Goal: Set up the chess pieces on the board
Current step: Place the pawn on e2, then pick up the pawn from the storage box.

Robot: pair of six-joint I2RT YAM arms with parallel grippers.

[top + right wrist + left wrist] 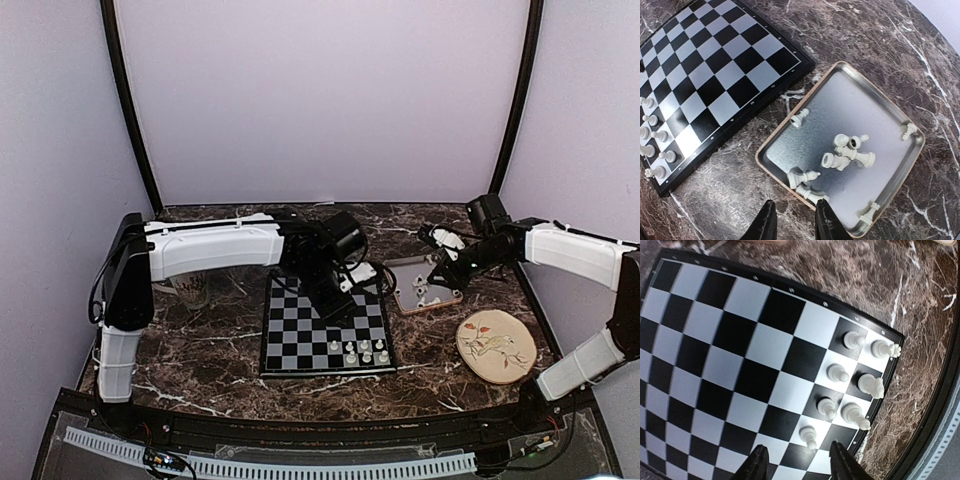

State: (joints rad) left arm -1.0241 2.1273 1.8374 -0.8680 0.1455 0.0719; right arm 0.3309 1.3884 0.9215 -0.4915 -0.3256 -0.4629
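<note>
The left tool [799, 462] stands part-spread and empty, a pawn [808, 436] at its 12 o'clock; the right tool [796, 225], likewise parted, grips nothing near the tray [875, 105].

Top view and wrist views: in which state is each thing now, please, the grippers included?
Board: lying flat, mostly bare.
Tray: lying flat.
Pieces on the board: seven, upright, in one corner.
Pieces in the tray: loose, most lying on their sides.
Plate: lying flat, nothing on it.
Left gripper: open, empty, over the board.
Right gripper: open, empty, near the tray's rim.
</note>
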